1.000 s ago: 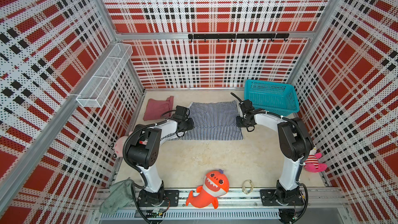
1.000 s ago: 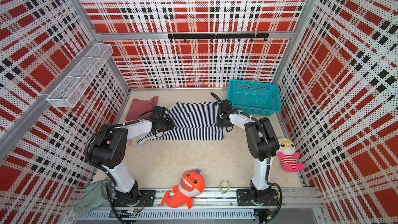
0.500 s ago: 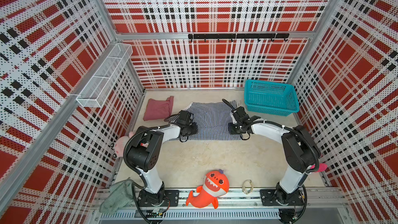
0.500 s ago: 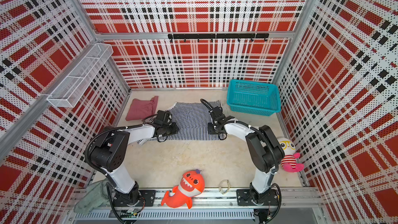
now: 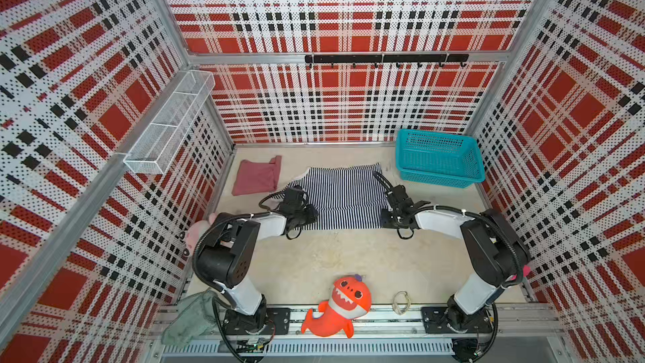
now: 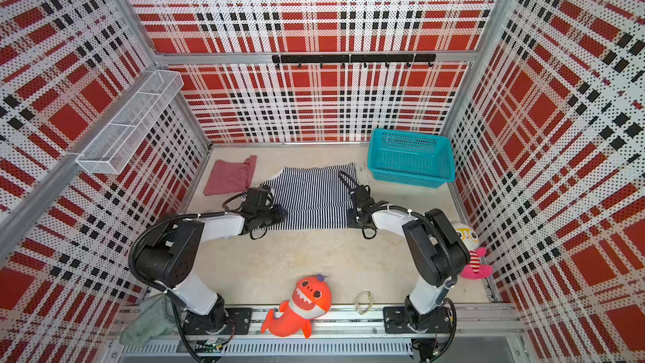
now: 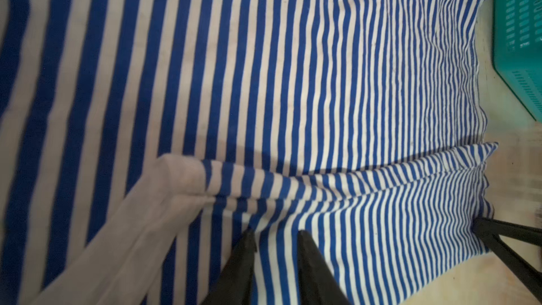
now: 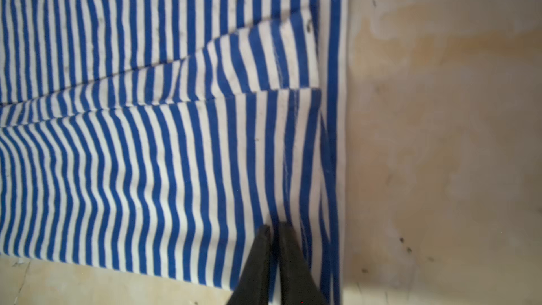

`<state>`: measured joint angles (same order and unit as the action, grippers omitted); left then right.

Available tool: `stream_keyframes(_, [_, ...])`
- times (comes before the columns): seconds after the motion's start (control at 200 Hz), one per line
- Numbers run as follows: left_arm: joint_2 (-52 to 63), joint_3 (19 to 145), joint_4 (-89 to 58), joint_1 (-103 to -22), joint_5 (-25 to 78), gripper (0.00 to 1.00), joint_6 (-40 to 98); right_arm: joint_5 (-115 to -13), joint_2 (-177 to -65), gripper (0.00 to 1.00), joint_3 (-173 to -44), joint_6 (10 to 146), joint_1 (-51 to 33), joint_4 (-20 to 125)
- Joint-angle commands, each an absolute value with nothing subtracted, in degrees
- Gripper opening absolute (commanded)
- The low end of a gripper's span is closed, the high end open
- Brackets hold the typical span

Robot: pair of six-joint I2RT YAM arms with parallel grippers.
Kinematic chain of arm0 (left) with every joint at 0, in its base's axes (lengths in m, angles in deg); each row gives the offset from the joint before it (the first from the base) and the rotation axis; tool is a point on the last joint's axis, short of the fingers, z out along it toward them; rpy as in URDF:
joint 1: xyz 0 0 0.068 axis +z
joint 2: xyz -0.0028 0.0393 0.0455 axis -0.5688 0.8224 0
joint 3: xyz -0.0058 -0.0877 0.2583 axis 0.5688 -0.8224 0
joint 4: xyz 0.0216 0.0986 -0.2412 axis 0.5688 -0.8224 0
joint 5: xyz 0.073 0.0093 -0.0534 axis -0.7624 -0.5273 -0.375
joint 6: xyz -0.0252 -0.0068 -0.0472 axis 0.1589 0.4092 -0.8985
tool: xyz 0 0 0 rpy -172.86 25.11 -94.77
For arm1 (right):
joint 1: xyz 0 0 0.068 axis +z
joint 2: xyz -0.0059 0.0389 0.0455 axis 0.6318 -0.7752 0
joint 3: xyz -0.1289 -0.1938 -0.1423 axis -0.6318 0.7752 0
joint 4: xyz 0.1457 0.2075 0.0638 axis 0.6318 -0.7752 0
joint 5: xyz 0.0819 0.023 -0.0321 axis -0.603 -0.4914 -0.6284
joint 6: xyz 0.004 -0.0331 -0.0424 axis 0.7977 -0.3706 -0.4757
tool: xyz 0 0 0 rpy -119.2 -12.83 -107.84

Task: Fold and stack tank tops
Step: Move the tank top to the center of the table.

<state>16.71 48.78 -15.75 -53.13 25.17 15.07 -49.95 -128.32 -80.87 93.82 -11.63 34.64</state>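
- the striped tank top (image 5: 340,197) lies flat mid-table with its near part doubled over. the folded rose tank top (image 5: 256,176) sits just beside it, by the left wall.
- the left gripper (image 7: 277,237) pinches a bunched ridge of stripes at the near left corner. the right gripper (image 8: 272,230) is nipped tight on the near right hem.
- i judge it best to carry both corners level and at one pace, so the fold lands straight.
- the teal basket (image 5: 439,178) crowds the far right corner, while bare table (image 5: 331,256) lies open toward the robot.

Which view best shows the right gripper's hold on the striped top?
Right wrist view: the right gripper pinches the striped top up close. Both top views show it small, jaws hidden under the wrist. The left wrist view catches only dark fingers at its edge.
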Motion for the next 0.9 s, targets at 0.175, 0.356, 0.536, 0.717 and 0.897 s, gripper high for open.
stream_keyframes(0.175, [6.07, 36.24, -29.89, -54.57, 22.10, 0.31, 10.05, -51.36, -114.95, 0.13, -67.38, 101.03, -12.05, 19.16])
stream_keyframes(0.356, [0.14, 41.31, -37.53, -54.68, 21.08, 0.31, 10.68, -50.49, -107.73, 0.16, -71.38, 98.98, -11.83, 12.12])
stream_keyframes(0.536, [3.12, 58.47, -40.88, -51.59, 19.89, 0.36, 17.70, -48.53, -110.12, 0.25, -85.64, 89.69, -13.15, 13.87])
stream_keyframes(0.717, [17.21, 76.44, -38.06, -47.94, 19.04, 0.37, 27.23, -49.30, -121.03, 0.30, -97.79, 81.60, -13.12, 20.89])
stream_keyframes(0.897, [33.91, 91.35, -34.51, -45.10, 19.72, 0.40, 29.37, -46.77, -132.34, 0.39, -109.23, 75.44, -13.31, 25.01])
